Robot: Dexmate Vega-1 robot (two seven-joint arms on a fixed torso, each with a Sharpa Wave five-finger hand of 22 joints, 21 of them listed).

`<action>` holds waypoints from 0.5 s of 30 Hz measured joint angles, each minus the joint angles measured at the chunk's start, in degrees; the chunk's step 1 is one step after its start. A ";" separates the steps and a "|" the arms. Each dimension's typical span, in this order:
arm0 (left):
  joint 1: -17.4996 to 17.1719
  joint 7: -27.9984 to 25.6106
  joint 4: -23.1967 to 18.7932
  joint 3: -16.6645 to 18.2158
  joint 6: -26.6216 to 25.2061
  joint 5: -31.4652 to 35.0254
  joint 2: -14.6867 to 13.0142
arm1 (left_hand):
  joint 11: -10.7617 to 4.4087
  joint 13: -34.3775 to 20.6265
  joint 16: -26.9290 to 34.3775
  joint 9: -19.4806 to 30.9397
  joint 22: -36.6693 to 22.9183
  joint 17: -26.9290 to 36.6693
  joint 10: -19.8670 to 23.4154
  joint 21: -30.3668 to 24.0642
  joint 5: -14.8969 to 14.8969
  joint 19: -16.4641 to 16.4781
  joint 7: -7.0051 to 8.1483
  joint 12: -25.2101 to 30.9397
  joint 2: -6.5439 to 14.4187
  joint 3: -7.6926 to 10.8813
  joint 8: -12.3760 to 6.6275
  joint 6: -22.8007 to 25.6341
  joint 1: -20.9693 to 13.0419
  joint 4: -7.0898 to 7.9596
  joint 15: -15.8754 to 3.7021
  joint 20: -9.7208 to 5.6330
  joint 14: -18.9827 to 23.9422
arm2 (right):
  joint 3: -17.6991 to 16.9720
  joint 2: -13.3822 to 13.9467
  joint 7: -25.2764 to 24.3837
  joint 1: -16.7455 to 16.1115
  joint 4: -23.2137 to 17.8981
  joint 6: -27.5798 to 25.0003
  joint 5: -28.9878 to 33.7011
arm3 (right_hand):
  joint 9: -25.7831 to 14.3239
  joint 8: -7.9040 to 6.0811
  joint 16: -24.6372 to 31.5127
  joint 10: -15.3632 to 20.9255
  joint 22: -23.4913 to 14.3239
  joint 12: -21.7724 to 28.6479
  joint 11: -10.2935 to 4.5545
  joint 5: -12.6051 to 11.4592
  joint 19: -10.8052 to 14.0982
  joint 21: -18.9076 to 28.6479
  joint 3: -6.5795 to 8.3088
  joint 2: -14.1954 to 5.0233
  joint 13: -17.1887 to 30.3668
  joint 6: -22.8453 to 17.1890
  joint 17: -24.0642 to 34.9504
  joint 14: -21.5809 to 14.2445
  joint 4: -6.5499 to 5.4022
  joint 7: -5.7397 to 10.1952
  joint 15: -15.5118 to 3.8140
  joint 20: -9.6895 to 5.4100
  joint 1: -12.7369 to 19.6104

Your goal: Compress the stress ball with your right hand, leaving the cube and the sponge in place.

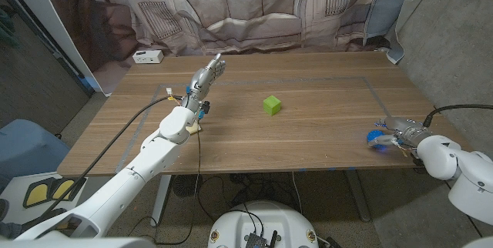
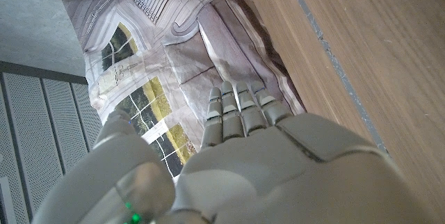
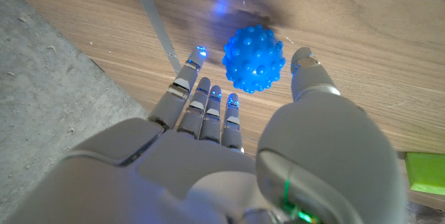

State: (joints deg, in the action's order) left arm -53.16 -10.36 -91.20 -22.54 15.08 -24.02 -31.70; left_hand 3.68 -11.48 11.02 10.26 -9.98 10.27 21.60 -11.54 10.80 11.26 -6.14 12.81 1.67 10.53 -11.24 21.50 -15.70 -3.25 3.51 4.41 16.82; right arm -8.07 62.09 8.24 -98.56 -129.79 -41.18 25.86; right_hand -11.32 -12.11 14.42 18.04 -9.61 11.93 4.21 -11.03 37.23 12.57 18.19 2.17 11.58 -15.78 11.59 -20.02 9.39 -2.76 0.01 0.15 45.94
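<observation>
Near the table's (image 1: 323,144) right front corner, the right hand (image 1: 397,135) is reaching toward a blue stress ball (image 1: 375,139) that is sitting on the wood. Seen from the right wrist view, the ball (image 3: 254,58), covered in small bumps, is lying on the tabletop between the fingers (image 3: 206,106) on one side and the thumb (image 3: 310,71) on the other. The right hand (image 3: 229,154) is spread wide around the ball with visible space on both sides, so it is gripping nothing; whether any fingertip is brushing the ball is hard to tell. Blue light from the ball is glinting on the fingertips.

Farther back, the green cube (image 1: 271,105) is standing alone near the middle of the table, well apart from both hands. A green edge (image 3: 425,173) is also peeking in at the corner of the right wrist view.

On the far left part of the table, the left hand (image 1: 208,74) is hanging above the wood with its fingers stretched out straight and side by side, holding nothing. From the left wrist view, the left hand (image 2: 243,161) is pointing its straight fingers toward a printed curtain (image 2: 160,57) beyond the table edge. A small white box (image 1: 148,56) is sitting at the far left corner.
</observation>
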 measured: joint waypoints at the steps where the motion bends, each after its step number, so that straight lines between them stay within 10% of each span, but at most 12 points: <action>1: 0.01 0.00 0.06 0.00 0.00 0.00 0.01 | 0.00 0.00 0.00 0.00 0.00 0.00 0.00 0.00 0.00 0.00 0.00 0.00 0.00 0.00 0.00 0.00 0.00 0.00 0.19 0.00 0.19 | 0.00 0.00 -0.23 0.00 0.00 -0.14 -0.09 | 0.00 0.00 0.00 0.19 0.00 0.32 0.19 0.00 0.25 0.06 0.00 0.00 0.00 0.00 0.00 -0.25 0.00 0.00 0.06 -0.14 0.00; 15: -0.09 0.11 0.29 0.15 0.44 -0.48 -0.06 | 0.00 0.00 0.00 0.00 0.00 0.00 0.00 0.00 0.00 0.00 0.00 0.00 0.00 -0.25 0.00 0.00 0.00 -0.24 0.28 0.00 0.28 | 4.94 3.86 -3.85 1.83 0.27 -2.57 -1.86 | 0.00 -0.44 0.52 1.62 0.00 0.41 -0.17 0.00 1.91 0.06 0.00 -0.05 0.00 -1.43 0.30 -1.50 0.00 0.00 -0.34 -0.33 0.55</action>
State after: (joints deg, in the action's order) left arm -53.24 -10.25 -90.91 -22.39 15.52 -24.50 -31.76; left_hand 3.68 -11.48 11.02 10.26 -9.98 10.26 21.60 -11.54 10.80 11.26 -6.14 12.81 1.67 10.29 -11.24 21.49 -15.70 -3.49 3.79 4.41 17.10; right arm -3.12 65.94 4.39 -96.74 -129.52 -43.75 23.99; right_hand -11.31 -12.55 14.94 19.66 -9.61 12.34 4.04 -11.03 39.14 12.64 18.19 2.12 11.58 -17.21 11.88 -21.52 9.39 -2.75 -0.33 -0.19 46.50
